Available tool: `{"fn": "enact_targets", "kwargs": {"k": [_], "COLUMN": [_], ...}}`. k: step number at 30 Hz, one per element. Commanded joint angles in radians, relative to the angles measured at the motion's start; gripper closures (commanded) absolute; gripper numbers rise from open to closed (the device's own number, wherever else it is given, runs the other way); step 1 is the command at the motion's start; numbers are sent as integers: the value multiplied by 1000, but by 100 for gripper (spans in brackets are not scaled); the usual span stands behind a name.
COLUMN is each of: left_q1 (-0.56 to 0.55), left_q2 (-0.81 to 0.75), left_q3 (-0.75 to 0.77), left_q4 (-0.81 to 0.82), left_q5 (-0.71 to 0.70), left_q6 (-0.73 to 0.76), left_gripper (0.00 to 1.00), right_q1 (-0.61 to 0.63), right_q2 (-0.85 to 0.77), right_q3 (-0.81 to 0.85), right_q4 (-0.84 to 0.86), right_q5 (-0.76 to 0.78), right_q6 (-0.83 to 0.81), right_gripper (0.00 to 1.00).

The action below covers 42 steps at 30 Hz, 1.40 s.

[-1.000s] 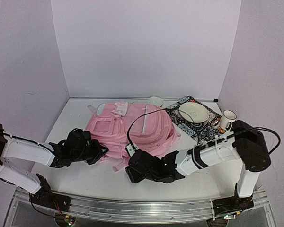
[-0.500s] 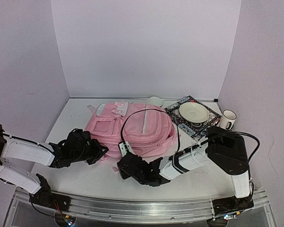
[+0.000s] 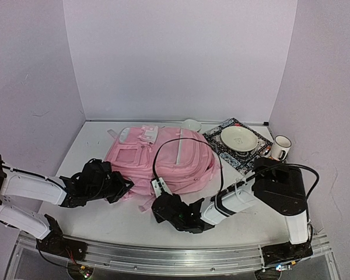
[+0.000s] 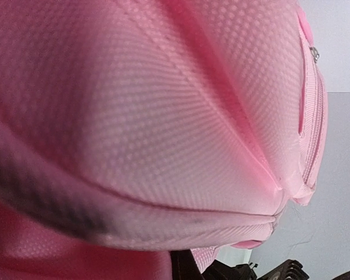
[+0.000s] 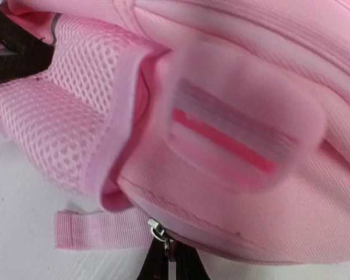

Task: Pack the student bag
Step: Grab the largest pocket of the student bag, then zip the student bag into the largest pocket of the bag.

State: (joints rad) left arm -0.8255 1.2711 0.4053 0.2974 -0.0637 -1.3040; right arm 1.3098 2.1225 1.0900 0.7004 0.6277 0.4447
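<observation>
Sprawling across white table (image 3: 96, 146), pink student bag (image 3: 163, 160), lilac walls (image 3: 181, 58) behind

The top external camera is looking down from high behind the near edge, taking in most of the table (image 3: 125, 224) and the student bag (image 3: 163, 157). The left wrist camera is sitting right against the bag's pink weave. The right wrist camera is facing its edge closely, showing mesh (image 5: 76, 116) and zip pull (image 5: 157, 228). All three are sharing the bag.
</observation>
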Motion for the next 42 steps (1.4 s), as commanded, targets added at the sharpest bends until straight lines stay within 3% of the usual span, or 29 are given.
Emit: {"fn": "enact_targets", "kwargs": {"k": [1,12,21,25,31,34,36,39,42], "left_q1": [-5,65,283,384,500,502,501,501,500], "left_q2": [-63,-91,-117,-23,192,249,245,179,56], "left_q3": [18,-3,103,184,341,415,429,396,305], "left_q4": [89,2,-328,-364,-364,-357,-359,-364,-374], "left_q5": [-61,-75,-162,-182,-131,-94,-61,-6,50], "left_q6": [64,177,383,462,541,580,593,578,530], "left_gripper": [100,100,100,100,99,87,72,47,30], "right_q1": [5,4,-6,-5,30,38,42,42,42], "right_q2": [-149,-399,-601,-639,-513,-428,-374,-271,-179], "right_q3": [-105,-283,-358,-357,-236,-162,-89,25,134], "right_q4": [-53,-261,-515,-552,-514,-457,-447,-431,-427], "right_q5": [-64,-90,-100,-135,-269,-346,-359,-357,-372], "right_q6": [-4,-15,-40,-51,-84,-90,-94,-103,-107], "right_gripper": [100,100,100,100,100,100,100,100,100]}}
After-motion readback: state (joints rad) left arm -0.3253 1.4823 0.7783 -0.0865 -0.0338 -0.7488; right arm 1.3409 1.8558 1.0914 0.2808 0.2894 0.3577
